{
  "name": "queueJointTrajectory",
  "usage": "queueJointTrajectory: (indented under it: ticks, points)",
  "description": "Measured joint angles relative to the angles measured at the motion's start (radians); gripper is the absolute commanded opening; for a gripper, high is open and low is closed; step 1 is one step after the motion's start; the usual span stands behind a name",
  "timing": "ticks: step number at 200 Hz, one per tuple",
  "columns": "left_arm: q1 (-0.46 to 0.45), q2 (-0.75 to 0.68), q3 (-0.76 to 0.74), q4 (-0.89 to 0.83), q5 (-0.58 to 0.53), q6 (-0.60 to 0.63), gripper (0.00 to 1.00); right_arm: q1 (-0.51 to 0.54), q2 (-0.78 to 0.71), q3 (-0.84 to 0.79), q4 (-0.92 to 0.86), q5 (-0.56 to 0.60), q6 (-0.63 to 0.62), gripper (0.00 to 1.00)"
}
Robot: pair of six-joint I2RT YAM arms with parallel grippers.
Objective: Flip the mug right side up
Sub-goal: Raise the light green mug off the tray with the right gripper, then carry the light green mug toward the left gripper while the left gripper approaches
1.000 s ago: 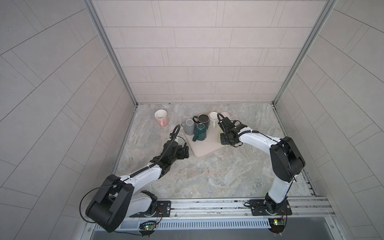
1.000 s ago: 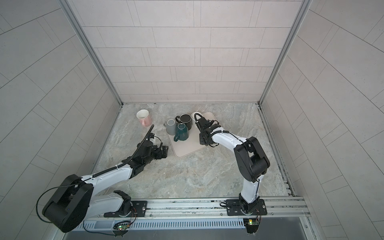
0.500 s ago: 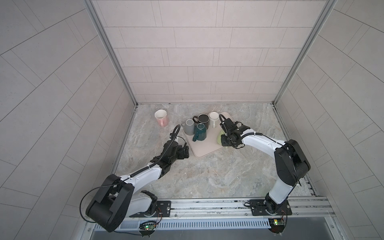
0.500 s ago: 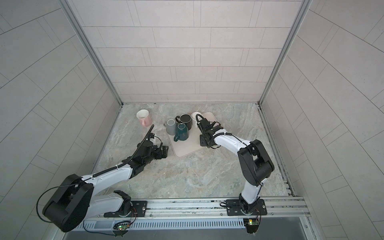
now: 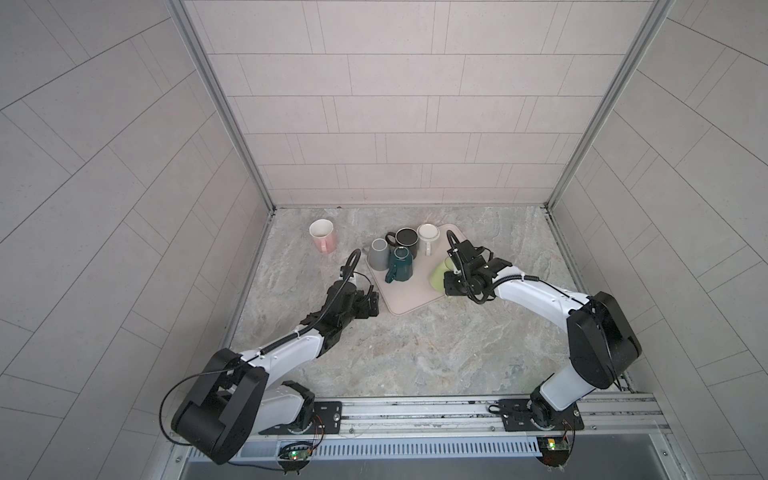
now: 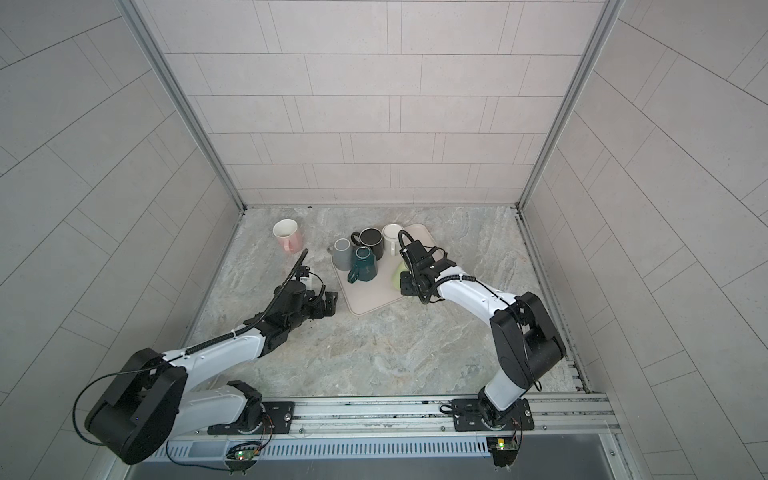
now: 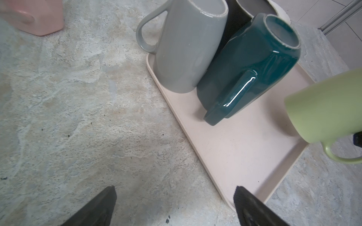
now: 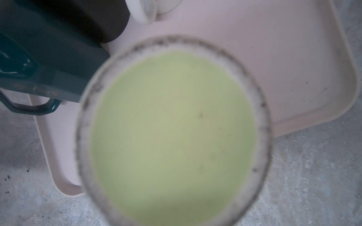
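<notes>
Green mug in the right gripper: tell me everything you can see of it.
The green mug is pale lime glazed ceramic with a loop handle. Its base is green inside a rough, unglazed foot ring, facing the right wrist camera. It lies tilted on its side, seemingly lifted over the near right corner of the pale tray, apart from the teal mug. The right gripper is shut on it, apparently at the handle; the contact is hidden.

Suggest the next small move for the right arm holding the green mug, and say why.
Probably roll the right wrist until the mouth faces up. The right gripper is shut on the green mug, which hangs tilted above the tray, its base facing the wrist camera, so it is not upright yet.
</notes>
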Motion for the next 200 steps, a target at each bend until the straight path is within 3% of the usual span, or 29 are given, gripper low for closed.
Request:
queueJointTrajectory:
  ticks: [132, 200]
  points:
    - [-0.037, -0.043, 0.005, 0.007, 0.074, -0.071, 1.00, -0.087, -0.078, -0.057, 0.131, -0.161, 0.053, 0.00]
    - [-0.092, 0.014, 0.115, -0.020, 0.137, -0.105, 1.00, -0.112, -0.126, -0.153, 0.228, -0.239, 0.074, 0.00]
